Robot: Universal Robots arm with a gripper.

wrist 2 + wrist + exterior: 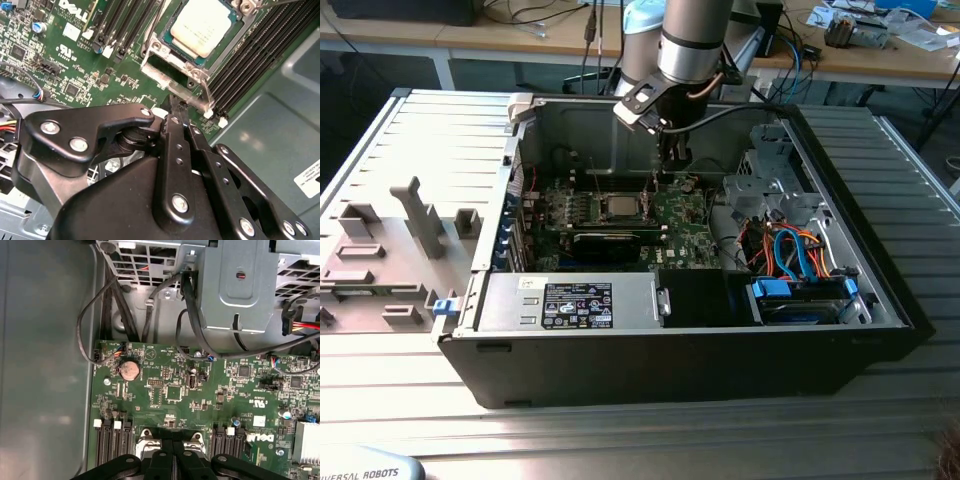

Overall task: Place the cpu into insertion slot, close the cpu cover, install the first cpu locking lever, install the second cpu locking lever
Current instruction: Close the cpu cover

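Cpu [202, 25] seated in insertion slot [196, 60], mid green mobo [150, 410], inside open PC case [620, 370] on desk [410, 130]. Gripper [172, 102] at slot's metal frame edge; fingers [176, 145] clenched together, nothing seen betw. them. Memory slots [250, 55] flank slot; cables [187, 310] & drive cage [235, 285] near.

You have open air above the motherboard [685, 225] inside the open-topped case [570, 130]. Long memory slots [260, 55] flank the seated cpu [202, 25] on two sides and the black card [610, 243] lies near it. The drive cage [235, 285] with its black cables [189, 302] crowds the board at the exterior view's right.
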